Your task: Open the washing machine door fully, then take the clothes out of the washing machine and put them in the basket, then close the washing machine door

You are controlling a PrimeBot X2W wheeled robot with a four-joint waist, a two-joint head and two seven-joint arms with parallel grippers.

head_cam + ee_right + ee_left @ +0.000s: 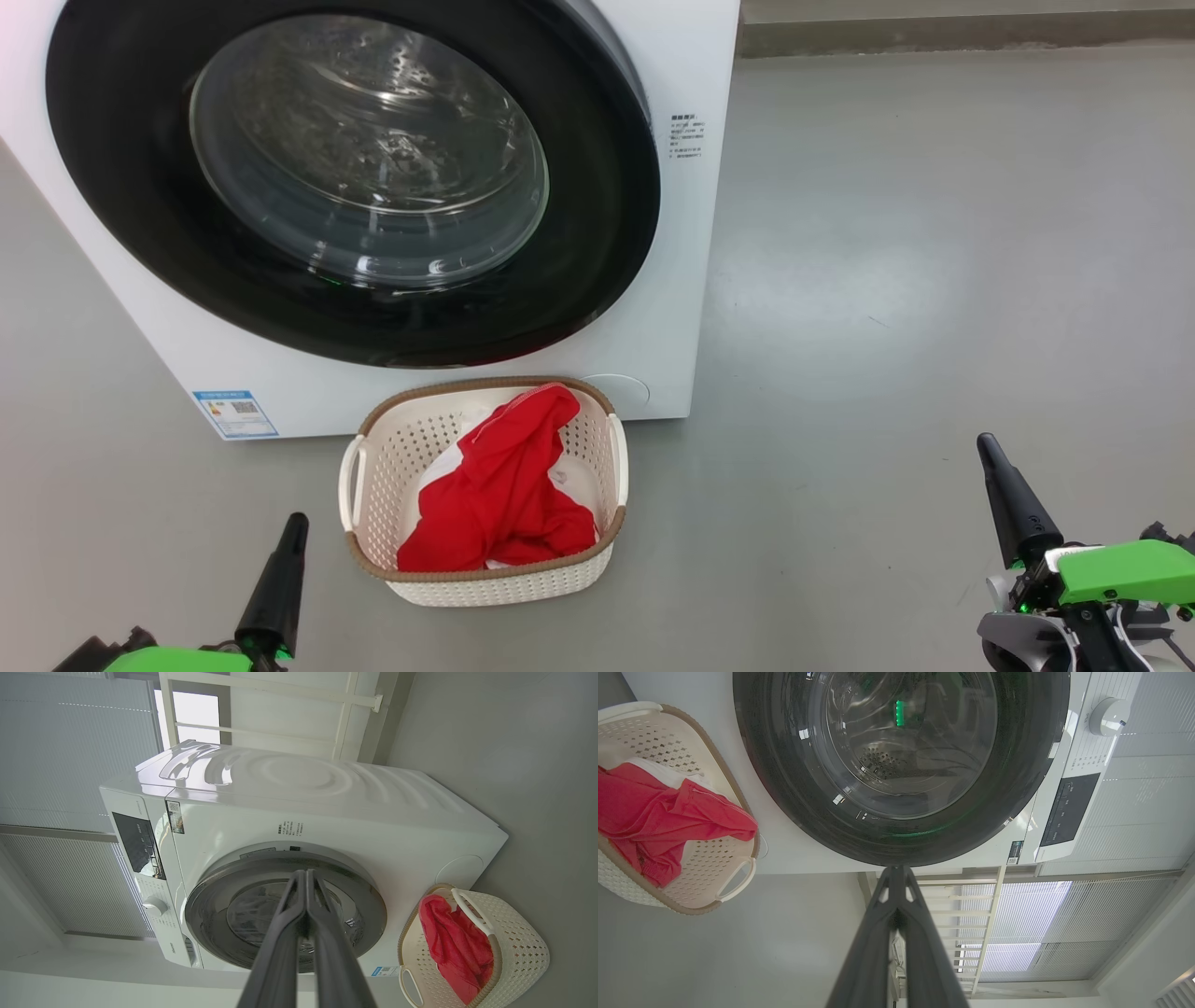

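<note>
A: State of the washing machine door (pixel 121 187)?
B: Shut flat on the front of the washing machine (pixel 695 280), glossy black rim round a bulging glass window (pixel 369 149), perforated steel drum (pixel 882 760) behind the glass.
A: And the basket (pixel 504 586)?
B: On the floor (pixel 887 308) right in front of the washing machine, just below the door's lower edge, far rim close to the white front; cannot tell whether touching. Inside, a crumpled red garment (pixel 504 495) over most of the bottom, a bit of white cloth (pixel 439 478) under it.
A: Left gripper (pixel 297 519)?
B: In front of the washing machine, off the basket's near left corner and apart from it. Pressed together to a single tip, empty.
A: Right gripper (pixel 986 443)?
B: Out past the washing machine's right front corner, over the floor, well apart from the basket. Likewise closed tight and empty, fingers (pixel 280 952) meeting along their length.
A: Anything else on the washing machine?
B: Small blue label (pixel 235 413) at the lower left corner of the front, printed notice (pixel 686 137) right of the door, dial (pixel 1108 716) and dark control panel (pixel 1066 809) on the top band
</note>
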